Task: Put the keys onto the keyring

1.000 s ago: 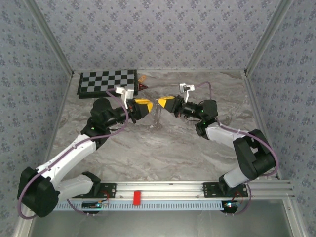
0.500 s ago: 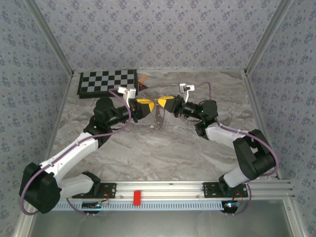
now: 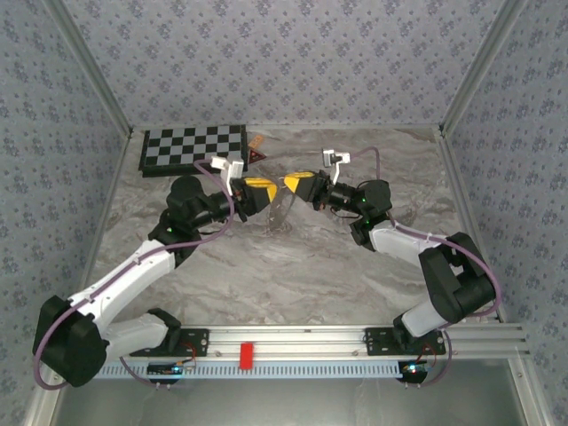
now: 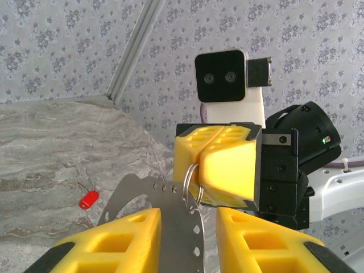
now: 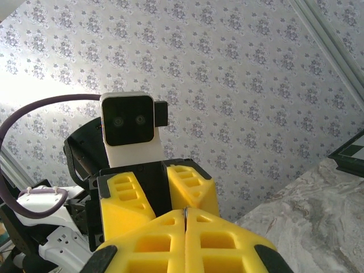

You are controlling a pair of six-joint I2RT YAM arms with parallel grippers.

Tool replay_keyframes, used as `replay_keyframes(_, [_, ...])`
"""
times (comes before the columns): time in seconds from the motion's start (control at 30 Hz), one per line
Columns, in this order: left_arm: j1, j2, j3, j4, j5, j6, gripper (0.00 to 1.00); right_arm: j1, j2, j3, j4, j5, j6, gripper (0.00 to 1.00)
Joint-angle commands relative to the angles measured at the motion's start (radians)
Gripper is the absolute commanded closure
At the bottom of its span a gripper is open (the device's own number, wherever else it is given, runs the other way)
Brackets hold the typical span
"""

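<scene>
Now, keyring [image 4: 142,193] in right claw, key [image 4: 89,199] apart

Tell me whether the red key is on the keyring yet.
Off. The red key lies alone on the table, apart from the keyring.

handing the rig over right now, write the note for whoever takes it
Grippers: the left gripper is part open, not gripping the keyring's flat perforated strip. The right gripper is shut, pinching the keyring's small split ring.
Things: the red key lies loose on the table, apart from both grippers.
Done: keyring held in the right gripper.
Left: pick up the red key and thread it onto the split ring.
</scene>
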Motion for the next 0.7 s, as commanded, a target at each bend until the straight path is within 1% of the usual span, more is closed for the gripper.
replay_keyframes(0.0, [-0.01, 0.01, 0.039, 0.049, 0.026, -0.002, 0.69, 0.01, -0.01, 0.007, 0.035, 0.012, -0.02, 1.0])
replay_keyframes(0.27, [-0.021, 0.045, 0.059, 0.076, 0.031, -0.005, 0.71, 0.014, -0.011, 0.011, 0.029, 0.004, -0.024, 1.0])
replay_keyframes(0.43, [-0.021, 0.048, 0.066, 0.078, 0.028, -0.004, 0.79, 0.016, -0.009, 0.011, 0.026, 0.001, -0.028, 1.0])
replay_keyframes(0.6, [-0.022, 0.053, 0.072, 0.083, 0.029, -0.006, 1.0, 0.017, -0.005, 0.01, 0.024, -0.006, -0.031, 1.0])
replay_keyframes(0.67, [-0.023, 0.056, 0.075, 0.079, 0.037, -0.001, 1.0, 0.017, -0.005, 0.009, 0.022, -0.009, -0.03, 1.0])
